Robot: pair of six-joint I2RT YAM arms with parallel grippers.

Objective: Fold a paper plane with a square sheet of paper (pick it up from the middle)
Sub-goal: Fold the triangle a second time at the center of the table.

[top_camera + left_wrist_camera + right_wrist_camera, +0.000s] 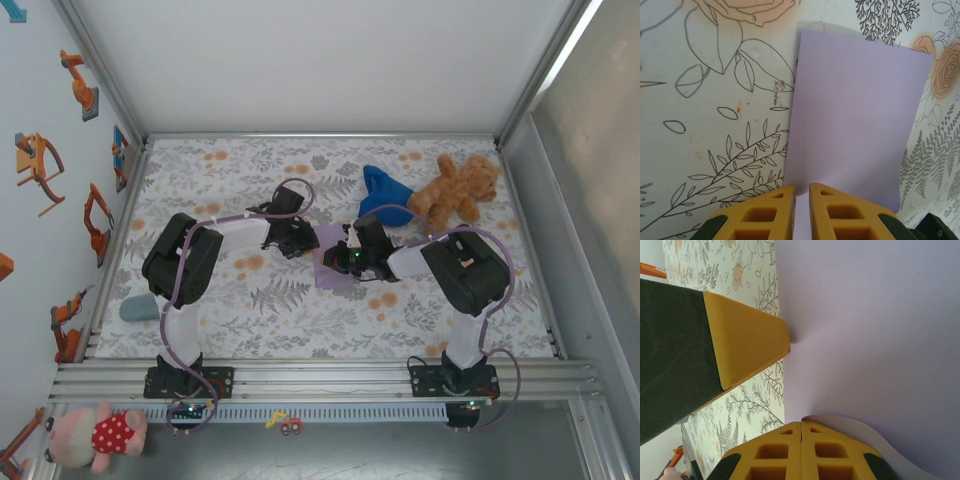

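The lavender sheet of paper (333,281) lies on the floral table mat between both grippers, looking like a rectangle narrower than a square (855,115). My left gripper (308,243) rests its tips on the paper's left edge. Its jaws are almost together, with a pale strip of paper rising in the slit. One left finger (747,340) dents the paper's edge (875,330). My right gripper (345,260) is shut, tips together (801,422), low over the sheet. A pale curved flap of paper (880,440) lifts beside its fingers.
A brown teddy bear (455,190) and a deep blue cloth (385,195) lie at the back right. A grey-blue object (140,307) sits at the mat's left edge. Metal frame rails border the table, with a pink toy (95,435) outside the near rail.
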